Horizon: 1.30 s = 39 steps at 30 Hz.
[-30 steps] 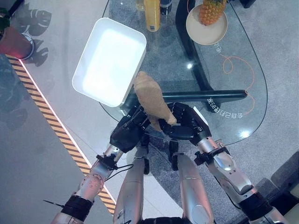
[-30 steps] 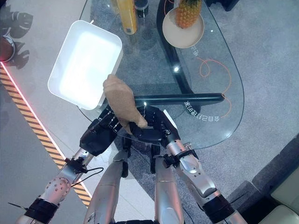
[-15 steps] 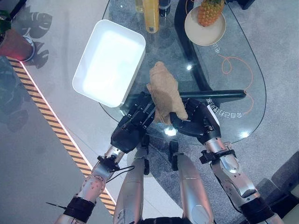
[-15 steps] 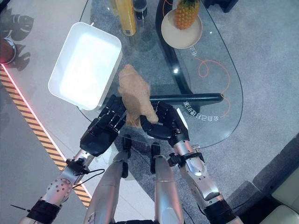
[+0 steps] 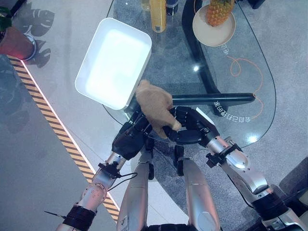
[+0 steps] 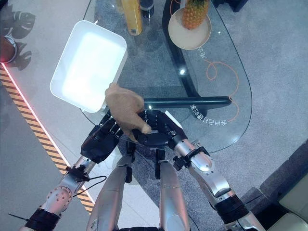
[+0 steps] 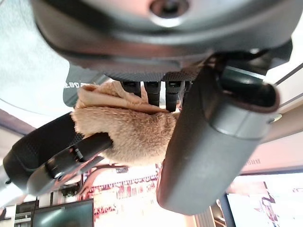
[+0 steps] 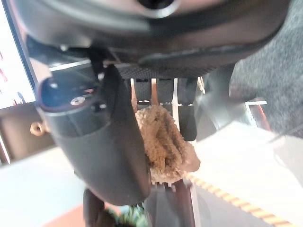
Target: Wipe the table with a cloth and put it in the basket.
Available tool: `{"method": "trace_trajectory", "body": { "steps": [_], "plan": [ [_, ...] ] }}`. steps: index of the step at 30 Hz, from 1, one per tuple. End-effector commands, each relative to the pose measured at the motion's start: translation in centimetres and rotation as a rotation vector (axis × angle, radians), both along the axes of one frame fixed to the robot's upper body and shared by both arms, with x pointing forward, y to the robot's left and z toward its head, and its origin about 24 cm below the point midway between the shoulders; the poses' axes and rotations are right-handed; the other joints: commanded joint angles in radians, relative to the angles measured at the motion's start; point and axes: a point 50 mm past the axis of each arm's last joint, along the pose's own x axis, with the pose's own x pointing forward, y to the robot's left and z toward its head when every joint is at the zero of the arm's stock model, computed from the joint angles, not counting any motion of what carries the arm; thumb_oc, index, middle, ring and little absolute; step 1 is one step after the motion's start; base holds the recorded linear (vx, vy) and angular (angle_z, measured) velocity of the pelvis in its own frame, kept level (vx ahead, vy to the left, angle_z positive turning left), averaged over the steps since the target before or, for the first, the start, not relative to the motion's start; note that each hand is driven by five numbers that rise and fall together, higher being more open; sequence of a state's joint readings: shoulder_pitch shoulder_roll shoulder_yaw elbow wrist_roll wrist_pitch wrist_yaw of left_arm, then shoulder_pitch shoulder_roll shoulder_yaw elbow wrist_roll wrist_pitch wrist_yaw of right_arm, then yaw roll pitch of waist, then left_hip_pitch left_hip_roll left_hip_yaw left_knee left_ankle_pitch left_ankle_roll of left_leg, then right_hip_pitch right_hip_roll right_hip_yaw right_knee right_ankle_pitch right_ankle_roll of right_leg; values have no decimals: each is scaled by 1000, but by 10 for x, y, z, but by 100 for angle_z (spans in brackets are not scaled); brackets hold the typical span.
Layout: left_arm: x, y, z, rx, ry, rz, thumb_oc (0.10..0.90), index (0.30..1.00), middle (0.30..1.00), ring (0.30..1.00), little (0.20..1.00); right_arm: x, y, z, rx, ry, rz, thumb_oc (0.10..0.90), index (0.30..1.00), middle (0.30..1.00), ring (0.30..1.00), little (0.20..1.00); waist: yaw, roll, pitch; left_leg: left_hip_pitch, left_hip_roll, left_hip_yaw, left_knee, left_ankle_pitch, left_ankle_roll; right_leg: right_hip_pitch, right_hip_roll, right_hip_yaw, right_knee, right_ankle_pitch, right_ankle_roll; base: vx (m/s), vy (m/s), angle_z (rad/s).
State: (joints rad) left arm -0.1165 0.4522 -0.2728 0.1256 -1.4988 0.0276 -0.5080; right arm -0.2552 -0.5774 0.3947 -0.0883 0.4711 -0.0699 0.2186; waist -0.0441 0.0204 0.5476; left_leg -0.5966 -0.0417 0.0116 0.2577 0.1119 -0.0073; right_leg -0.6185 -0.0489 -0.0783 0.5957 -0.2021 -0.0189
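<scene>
A tan fuzzy cloth [image 5: 154, 108] is held bunched up in the air above the near edge of the glass table [image 5: 168, 67]. My right hand [image 5: 190, 131] is shut on it, thumb and fingers curled round its lower part; the right wrist view shows the cloth [image 8: 163, 146] pinched beside the thumb. My left hand [image 5: 129, 139] lies just left of it, open, with straight fingers touching the cloth [image 7: 128, 127]. The white rectangular basket [image 5: 113, 62] rests on the table's left edge, a little beyond the cloth.
At the far end of the table stand a pineapple [image 5: 217, 10] on a round plate [image 5: 214, 32] and an orange bottle [image 5: 158, 14]. A dark bar [image 5: 216, 98] runs under the glass. Yellow-black striped tape [image 5: 48, 120] crosses the floor to the left.
My right hand has barely moved, and holds the cloth at the basket's near corner, up against the left hand. The left hand stays put.
</scene>
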Motion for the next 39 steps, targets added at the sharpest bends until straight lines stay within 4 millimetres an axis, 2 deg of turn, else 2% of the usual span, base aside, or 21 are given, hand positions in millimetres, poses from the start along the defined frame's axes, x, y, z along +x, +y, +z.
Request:
{"method": "trace_trajectory", "body": {
  "steps": [1,12,19,21,39],
  "plan": [
    [3,-24,55,-56,-257,-87,800,900,900,900,900,-27,47,36,59,-175,345,100,300,300,300,200,1,-10,-28,-18,-62,31,173,-152,56,40,71,53,-212,159,5,0,0,0],
    [7,-19,56,-29,-241,-26,800,900,900,900,900,-25,49,21,-122,-118,364,100,300,300,300,200,9,-14,-28,-19,-65,21,164,-142,52,42,72,50,-222,163,6,0,0,0],
    [4,-26,60,-77,-281,-62,800,900,900,900,900,-22,50,17,-127,-109,352,100,300,300,300,200,11,-15,-28,-21,-65,22,159,-138,52,42,71,50,-230,166,4,0,0,0],
    [4,-26,61,-93,-288,-62,105,305,305,305,205,-21,51,18,-119,-116,341,100,300,300,300,200,10,-15,-28,-20,-66,23,157,-138,53,42,72,51,-232,168,4,0,0,0],
    [4,-27,59,-181,-294,-41,100,300,300,300,200,-16,44,29,13,-184,188,100,300,300,300,200,4,-17,-28,-11,-68,32,146,-144,58,43,74,62,-245,174,9,0,5,0]
  ]
}}
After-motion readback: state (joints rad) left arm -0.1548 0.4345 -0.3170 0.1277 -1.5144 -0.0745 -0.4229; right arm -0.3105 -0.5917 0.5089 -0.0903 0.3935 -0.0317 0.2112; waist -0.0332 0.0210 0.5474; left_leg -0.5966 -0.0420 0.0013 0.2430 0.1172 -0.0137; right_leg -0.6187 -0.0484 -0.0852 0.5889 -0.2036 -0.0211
